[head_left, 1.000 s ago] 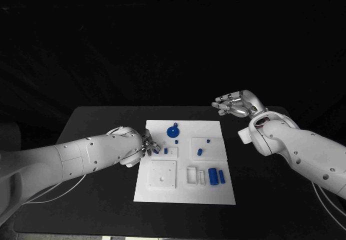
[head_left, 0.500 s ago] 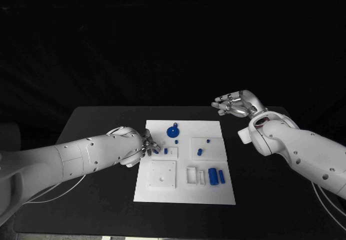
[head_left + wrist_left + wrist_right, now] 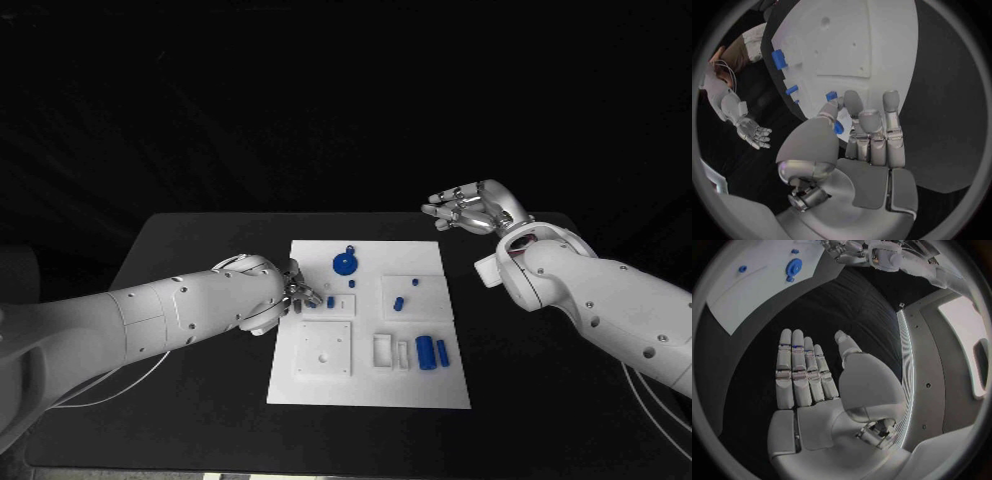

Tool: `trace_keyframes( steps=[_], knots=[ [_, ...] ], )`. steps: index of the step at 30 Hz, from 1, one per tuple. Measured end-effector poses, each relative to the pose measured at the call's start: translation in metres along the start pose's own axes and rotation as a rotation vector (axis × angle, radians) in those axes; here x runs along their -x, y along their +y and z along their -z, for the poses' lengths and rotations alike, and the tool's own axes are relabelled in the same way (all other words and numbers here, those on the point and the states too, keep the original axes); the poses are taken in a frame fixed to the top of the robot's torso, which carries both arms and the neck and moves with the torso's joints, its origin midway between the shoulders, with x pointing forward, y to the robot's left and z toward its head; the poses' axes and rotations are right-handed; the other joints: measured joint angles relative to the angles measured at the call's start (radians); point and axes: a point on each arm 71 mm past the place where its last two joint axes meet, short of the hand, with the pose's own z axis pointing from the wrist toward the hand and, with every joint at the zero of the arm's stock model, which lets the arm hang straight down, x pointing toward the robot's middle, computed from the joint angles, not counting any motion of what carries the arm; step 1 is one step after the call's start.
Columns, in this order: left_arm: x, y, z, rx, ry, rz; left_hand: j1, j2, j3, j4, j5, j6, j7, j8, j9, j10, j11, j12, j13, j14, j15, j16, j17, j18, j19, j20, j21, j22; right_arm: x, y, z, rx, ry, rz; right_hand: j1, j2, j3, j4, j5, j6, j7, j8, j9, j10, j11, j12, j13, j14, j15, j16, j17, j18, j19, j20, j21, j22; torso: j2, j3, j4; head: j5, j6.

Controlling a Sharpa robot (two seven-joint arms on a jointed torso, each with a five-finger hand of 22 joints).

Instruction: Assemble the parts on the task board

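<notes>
A black worktop [image 3: 188, 240] stands before a plain black backdrop [image 3: 346, 90] that takes up the whole upper part of the head view. The worktop's surface is matte and dark throughout.

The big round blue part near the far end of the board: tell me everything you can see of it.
The round blue part is a flat disc, plastic by its look, lying on the task board near its far edge, left of the board's middle. A small blue stub juts from its far side. In the right wrist view it appears as a disc with a raised centre. Nothing touches it: the left hand rests nearer, at the board's left edge, and the right hand hangs off the board.
</notes>
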Motion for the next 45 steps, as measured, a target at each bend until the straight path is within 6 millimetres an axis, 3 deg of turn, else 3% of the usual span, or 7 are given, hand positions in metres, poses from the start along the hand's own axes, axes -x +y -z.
trace_keyframes(
  steps=[9,13,36,39,42,44,45],
  knots=[
    [0.000,0.001,-0.001,0.003,0.002,0.000,0.037,-0.037,-0.027,0.098,-0.020,0.014,-0.014,-0.001,-0.011,0.001,-0.001,-0.004,0.003,-0.004,-0.004,0.000,-0.004,0.000,0.000,0.000,-0.009,0.000,0.000,0.000,0.000,0.000,0.000,0.000,0.000,0.000,0.000,0.000,0.000,0.000,0.000,0.000,0.000,0.000,0.000,0.000,0.000,0.000,0.000,0.000,0.000,0.000,0.000,0.000,0.000,0.000,0.000,0.0000,-0.0005,-0.001,0.000],
    [0.001,0.002,-0.001,0.007,0.000,0.000,0.044,-0.045,-0.037,0.128,-0.037,0.082,-0.076,-0.002,-0.012,-0.010,-0.009,-0.006,0.004,-0.004,-0.004,0.000,-0.007,0.000,0.000,0.000,-0.011,0.000,0.000,0.000,0.000,0.000,0.000,0.000,0.000,0.000,0.000,0.000,0.000,0.000,0.000,0.000,0.000,0.000,0.000,0.000,0.000,0.000,0.000,0.000,0.000,0.000,0.000,0.000,0.000,0.000,0.000,0.0000,-0.0006,-0.001,0.000],
    [0.005,0.016,0.002,0.018,0.006,0.025,0.064,-0.115,-0.073,0.270,-0.162,0.044,-0.064,-0.014,-0.016,-0.004,0.003,-0.064,0.013,-0.041,0.007,-0.011,-0.027,0.000,-0.004,0.004,-0.042,0.000,0.000,-0.002,0.001,-0.005,0.001,0.000,0.000,0.000,-0.003,-0.003,0.000,-0.003,0.003,0.000,0.000,-0.007,0.000,0.000,0.000,-0.004,0.004,0.000,-0.002,0.000,-0.004,0.004,0.000,0.000,-0.001,-0.0007,-0.0001,-0.008,0.003],
    [0.006,0.019,0.003,0.018,0.023,0.059,0.064,-0.115,-0.081,0.261,-0.168,-0.074,-0.018,-0.048,-0.133,-0.025,0.034,-0.090,0.008,-0.097,0.028,-0.021,-0.043,0.000,-0.044,0.021,-0.067,0.000,-0.001,-0.003,0.001,-0.006,0.001,0.000,0.000,0.000,-0.003,-0.003,0.000,-0.003,0.003,0.000,0.000,-0.007,0.000,0.000,0.000,-0.004,0.004,0.000,-0.002,0.000,-0.004,0.004,0.000,0.000,-0.001,-0.0005,-0.0001,-0.008,0.005],
    [0.012,0.020,0.005,0.007,0.042,0.117,0.070,-0.109,-0.091,0.228,-0.168,-0.247,0.046,-0.024,-0.178,-0.104,0.055,-0.055,0.024,-0.153,0.060,0.024,-0.087,0.000,-0.068,0.047,-0.091,0.000,-0.001,-0.003,0.002,-0.006,0.002,0.000,0.000,0.000,-0.003,-0.003,0.000,-0.003,0.003,0.000,0.000,-0.007,0.000,0.000,0.000,-0.004,0.004,0.000,-0.002,0.000,-0.004,0.004,0.000,0.000,-0.001,-0.0005,-0.0002,-0.007,0.007],
    [0.015,0.021,0.005,0.005,0.048,0.143,0.078,-0.117,-0.082,0.240,-0.169,-0.286,0.055,0.028,-0.360,-0.123,0.060,-0.043,0.019,-0.168,0.064,0.049,-0.123,0.000,-0.070,0.049,-0.102,0.000,-0.001,-0.003,0.002,-0.007,0.002,0.000,0.000,0.000,-0.003,-0.003,0.000,-0.003,0.003,0.000,0.000,-0.007,0.000,0.000,0.000,-0.004,0.004,0.000,-0.002,0.000,-0.004,0.004,0.000,0.000,-0.001,-0.0005,-0.0004,-0.007,0.008],
    [0.016,0.022,0.005,0.003,0.055,0.162,0.079,-0.118,-0.082,0.245,-0.173,-0.309,0.054,0.045,-0.593,-0.126,0.060,-0.038,0.015,-0.171,0.066,0.056,-0.136,0.000,-0.070,0.049,-0.105,0.000,-0.001,-0.003,0.002,-0.007,0.002,0.000,0.000,0.000,-0.004,-0.004,0.000,-0.003,0.003,0.000,0.000,-0.007,0.000,0.000,0.000,-0.005,0.004,0.000,-0.002,0.000,-0.005,0.003,0.000,0.000,-0.001,-0.0004,-0.0004,-0.007,0.008]
  ],
)
